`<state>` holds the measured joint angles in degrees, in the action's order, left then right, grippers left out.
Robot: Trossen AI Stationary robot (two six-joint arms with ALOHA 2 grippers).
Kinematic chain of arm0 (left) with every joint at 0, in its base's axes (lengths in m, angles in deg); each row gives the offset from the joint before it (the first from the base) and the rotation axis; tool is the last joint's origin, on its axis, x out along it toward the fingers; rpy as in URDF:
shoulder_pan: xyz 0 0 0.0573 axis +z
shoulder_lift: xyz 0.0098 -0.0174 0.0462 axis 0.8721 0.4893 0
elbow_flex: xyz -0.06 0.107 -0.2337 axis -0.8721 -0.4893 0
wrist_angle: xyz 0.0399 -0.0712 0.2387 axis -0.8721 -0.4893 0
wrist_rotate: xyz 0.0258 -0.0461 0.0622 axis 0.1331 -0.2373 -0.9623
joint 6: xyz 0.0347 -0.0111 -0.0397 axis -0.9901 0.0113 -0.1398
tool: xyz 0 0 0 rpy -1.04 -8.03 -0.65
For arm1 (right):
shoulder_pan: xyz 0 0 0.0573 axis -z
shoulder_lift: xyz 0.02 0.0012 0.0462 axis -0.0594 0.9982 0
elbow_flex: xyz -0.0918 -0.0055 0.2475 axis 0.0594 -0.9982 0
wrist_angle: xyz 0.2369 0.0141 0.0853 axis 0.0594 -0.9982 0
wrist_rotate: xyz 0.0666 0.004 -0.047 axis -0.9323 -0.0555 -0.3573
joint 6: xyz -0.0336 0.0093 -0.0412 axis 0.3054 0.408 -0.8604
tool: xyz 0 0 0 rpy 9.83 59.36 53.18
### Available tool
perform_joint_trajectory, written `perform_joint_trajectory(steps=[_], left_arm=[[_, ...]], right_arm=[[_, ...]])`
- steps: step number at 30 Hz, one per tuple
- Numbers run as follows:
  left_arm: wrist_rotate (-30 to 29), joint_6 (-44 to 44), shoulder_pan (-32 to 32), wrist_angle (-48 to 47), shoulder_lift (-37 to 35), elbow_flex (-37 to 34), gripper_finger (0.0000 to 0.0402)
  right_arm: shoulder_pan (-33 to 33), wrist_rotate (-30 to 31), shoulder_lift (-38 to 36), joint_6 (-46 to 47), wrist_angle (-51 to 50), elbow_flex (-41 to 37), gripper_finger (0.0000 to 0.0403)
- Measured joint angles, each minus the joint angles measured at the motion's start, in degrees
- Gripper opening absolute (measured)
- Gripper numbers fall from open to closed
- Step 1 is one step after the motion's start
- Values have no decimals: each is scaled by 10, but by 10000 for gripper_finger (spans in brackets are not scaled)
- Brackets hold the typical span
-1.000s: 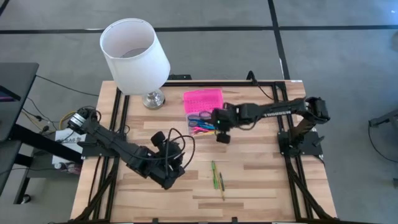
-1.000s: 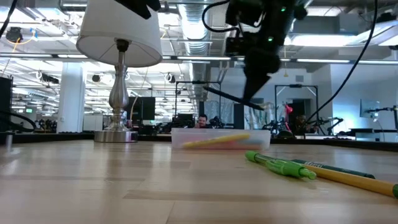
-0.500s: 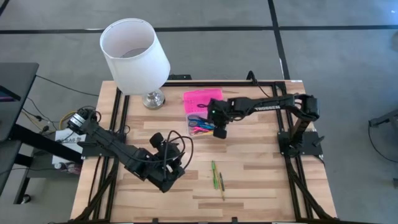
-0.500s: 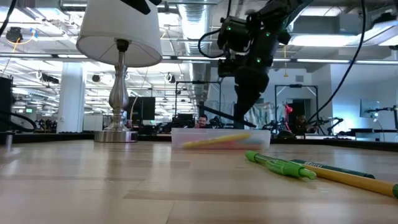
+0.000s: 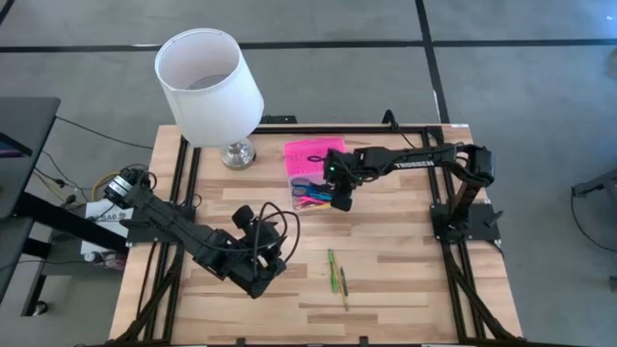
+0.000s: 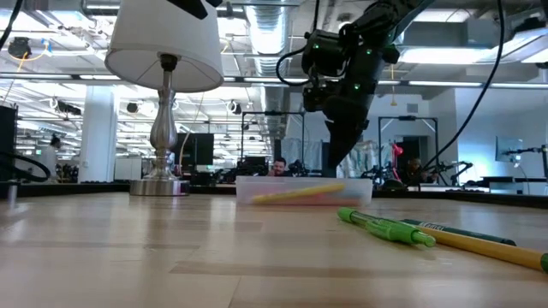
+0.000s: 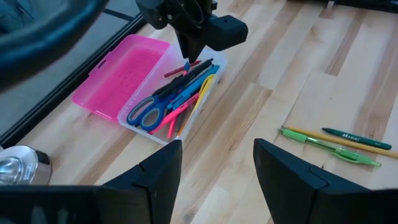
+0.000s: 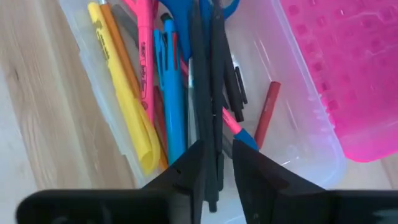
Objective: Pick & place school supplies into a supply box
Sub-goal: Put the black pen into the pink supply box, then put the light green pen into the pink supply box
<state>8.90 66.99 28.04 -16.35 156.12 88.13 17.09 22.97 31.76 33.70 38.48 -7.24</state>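
Clear plastic supply box [image 5: 310, 185] with open pink ribbed lid [image 5: 314, 152] sits mid-table; right gripper [image 5: 340, 202], since a second ago moved over its near end, fingers slightly parted astride a dark pen [image 8: 216, 93]; left gripper [image 5: 258, 281] open, clear wood between.

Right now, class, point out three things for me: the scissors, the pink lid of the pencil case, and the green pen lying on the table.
scissors [image 7: 144, 112]: left wrist view, on the blue handle loops.
pink lid [image 7: 120, 73]: left wrist view, middle of the ribbed face.
green pen [image 7: 323, 147]: left wrist view, mid-barrel.

lampshade [image 6: 165, 43] top beyond the low view's upper edge
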Motion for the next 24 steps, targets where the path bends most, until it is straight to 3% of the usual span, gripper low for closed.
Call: perform_joint_trajectory(steps=[6,12,18,24], left_arm=[[17,-14,0,6,0,0,194],[135,-115,13,49,0,0,194],[161,-267,30,141,0,0,194],[217,-378,54,235,0,-26,194]], right_arm=[[-1,-6,-5,34,4,0,103],[-38,-15,-39,104,7,0,118],[-112,10,-72,196,-6,0,117],[-226,94,-100,307,-52,0,117]])
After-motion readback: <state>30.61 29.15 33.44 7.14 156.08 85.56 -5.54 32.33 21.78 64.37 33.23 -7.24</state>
